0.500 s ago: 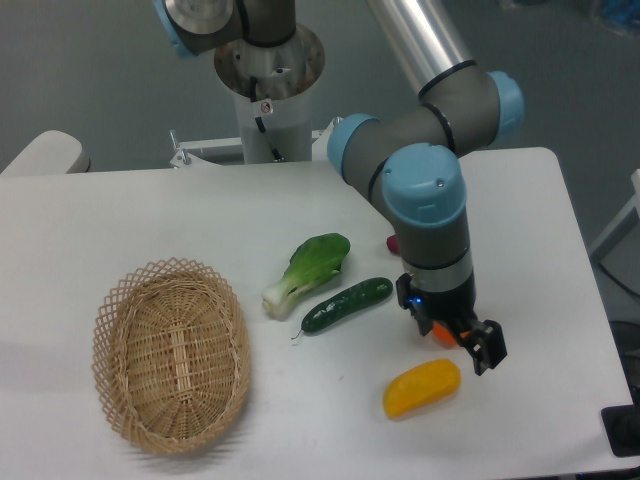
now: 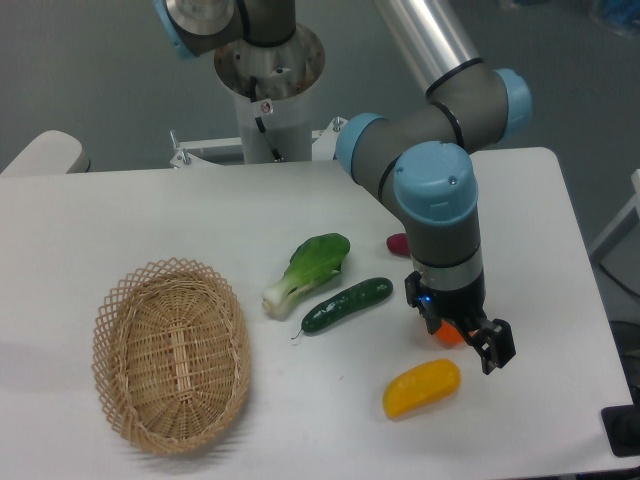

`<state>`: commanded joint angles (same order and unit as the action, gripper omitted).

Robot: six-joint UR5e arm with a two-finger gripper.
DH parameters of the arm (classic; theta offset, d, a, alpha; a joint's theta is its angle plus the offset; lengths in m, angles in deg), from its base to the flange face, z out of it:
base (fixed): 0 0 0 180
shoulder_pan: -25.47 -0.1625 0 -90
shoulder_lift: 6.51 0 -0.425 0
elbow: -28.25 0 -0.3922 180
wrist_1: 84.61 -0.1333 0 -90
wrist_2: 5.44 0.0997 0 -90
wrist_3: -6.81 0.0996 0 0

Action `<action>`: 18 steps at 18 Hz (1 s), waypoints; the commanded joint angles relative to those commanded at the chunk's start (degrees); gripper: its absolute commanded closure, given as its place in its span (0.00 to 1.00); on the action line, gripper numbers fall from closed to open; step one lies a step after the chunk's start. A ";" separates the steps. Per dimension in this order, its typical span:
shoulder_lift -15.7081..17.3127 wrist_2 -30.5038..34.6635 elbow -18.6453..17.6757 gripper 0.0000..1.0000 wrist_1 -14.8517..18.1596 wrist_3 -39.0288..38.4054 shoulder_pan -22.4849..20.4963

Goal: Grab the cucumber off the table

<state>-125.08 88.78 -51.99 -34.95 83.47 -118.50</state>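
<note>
The cucumber point(image 2: 347, 304) lies on the surface point(image 2: 150, 215) left of the claw point(image 2: 478, 345), apart from it, its long axis running from lower left up to the right; the claw hangs over the yellow fruit point(image 2: 422, 387), holding nothing; jaw gap I cannot tell

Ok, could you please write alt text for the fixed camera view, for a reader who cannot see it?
A dark green cucumber lies untouched on a white table, while the robot arm's end effector hangs to its right, above a yellow fruit. A bok choy lies just behind the cucumber, and an empty wicker basket sits at the left.
</note>
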 joint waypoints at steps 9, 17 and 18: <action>0.18 -1.50 -3.78 0.00 -0.53 -9.51 0.53; 3.25 -0.18 -16.07 0.00 -0.79 2.86 0.09; 4.21 -0.27 -17.39 0.00 -0.79 5.32 -0.09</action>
<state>-120.87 88.52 -69.38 -35.75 88.79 -118.58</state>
